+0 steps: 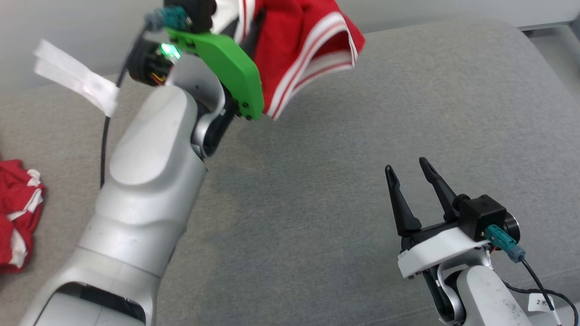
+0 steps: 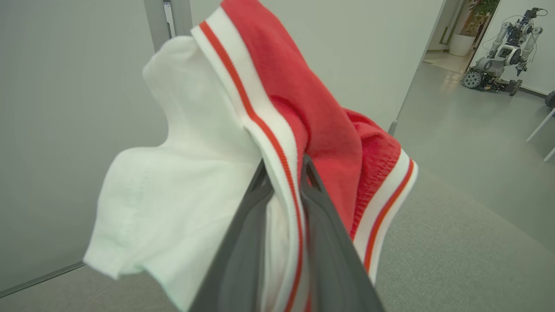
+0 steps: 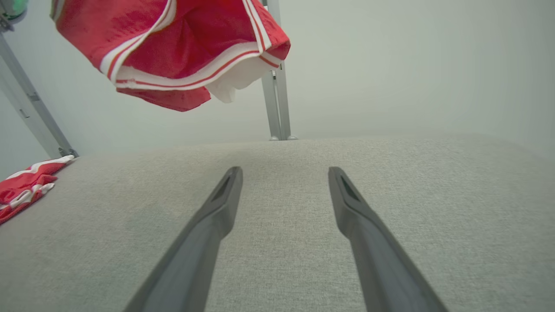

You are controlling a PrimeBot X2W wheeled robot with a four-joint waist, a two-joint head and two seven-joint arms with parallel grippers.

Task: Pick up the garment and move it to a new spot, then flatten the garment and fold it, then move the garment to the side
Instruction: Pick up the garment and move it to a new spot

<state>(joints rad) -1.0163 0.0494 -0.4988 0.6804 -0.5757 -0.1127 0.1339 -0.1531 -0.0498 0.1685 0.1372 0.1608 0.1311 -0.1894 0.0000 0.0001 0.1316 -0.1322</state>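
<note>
Garment (image 2: 303,108), red w/ white-and-red striped trim and a white part, hangs in the air off the left gripper (image 2: 284,167). In left wrist view the two dark fingers are drawn close on a striped hem that runs down between them: a pinch on the garment, w/ cloth spilling to both sides of the tips. In head view the garment sits at top centre, up above the grey cushion (image 1: 362,136) and clear of it. The left arm reaches up under it w/ a green bracket (image 1: 226,68) at the wrist, and cloth hides the fingertips there.

Low at the right, the right gripper (image 1: 406,164) has its fingers spread wide, nothing between them. Right wrist view shows them just over the cushion fabric; can't tell whether they touch it. The garment is well apart from it, up and to its left.

A second red-and-white cloth (image 1: 18,213) lies bunched at the cushion's left edge. A white strip (image 1: 77,81) sticks out beside the left arm's cable. In the bkgd of left wrist view, another robot (image 2: 498,56) stands on the floor.
</note>
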